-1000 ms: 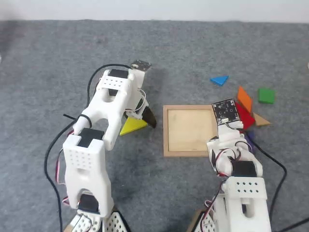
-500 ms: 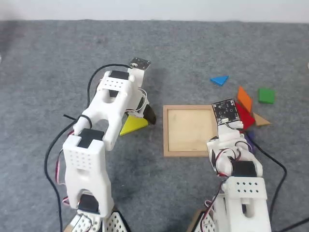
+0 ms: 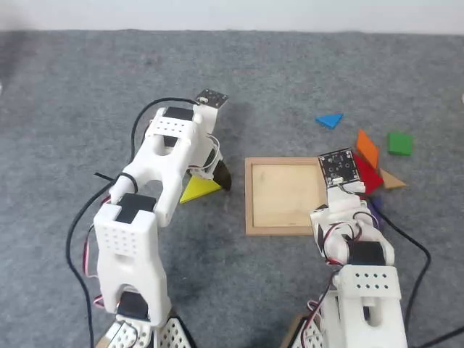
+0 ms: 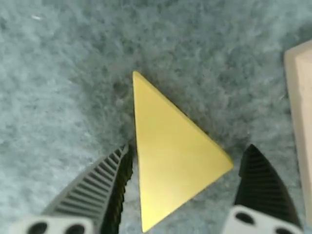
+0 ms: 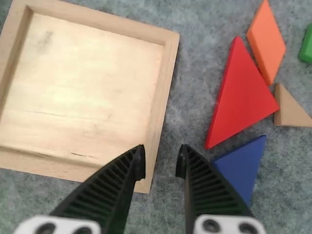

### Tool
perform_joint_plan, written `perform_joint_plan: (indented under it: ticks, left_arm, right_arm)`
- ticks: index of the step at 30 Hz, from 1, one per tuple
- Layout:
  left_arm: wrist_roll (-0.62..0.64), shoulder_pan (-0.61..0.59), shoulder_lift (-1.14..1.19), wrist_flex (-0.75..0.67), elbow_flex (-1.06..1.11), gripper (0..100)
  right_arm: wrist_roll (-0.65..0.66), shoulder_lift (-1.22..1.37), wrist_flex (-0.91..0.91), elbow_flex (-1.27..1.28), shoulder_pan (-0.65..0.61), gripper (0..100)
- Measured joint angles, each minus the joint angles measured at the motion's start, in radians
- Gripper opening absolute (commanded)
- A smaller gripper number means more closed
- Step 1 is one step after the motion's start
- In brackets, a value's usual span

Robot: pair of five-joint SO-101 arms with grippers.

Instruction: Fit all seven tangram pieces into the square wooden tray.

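Left hand (image 4: 189, 146) low, spread astride yellow triangle (image 4: 168, 156); perhaps touching it.

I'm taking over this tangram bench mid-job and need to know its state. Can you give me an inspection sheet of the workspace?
Surface: grey carpet.
Job's things: square wooden tray empty; yellow triangle on the carpet to its left; red triangle, orange parallelogram, tan triangle, dark blue triangle, green square and small blue triangle loose to its right.
Clutter: nothing seen.
Hands: left hand open, straddling the yellow triangle; right hand narrowly open, empty, over a tray corner.
Cables: black cable loops off the left arm; another trails beside the right arm.
Surroundings: pale wall beyond the carpet.
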Motion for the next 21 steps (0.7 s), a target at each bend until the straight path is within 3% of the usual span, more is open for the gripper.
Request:
perform_joint_plan:
  ticks: [21]
  left_arm:
    - [-0.011,0.003,-0.006,0.043,0.002,25]
  right_arm:
    - [0.0,0.0,0.0,0.0,0.0,12.6]
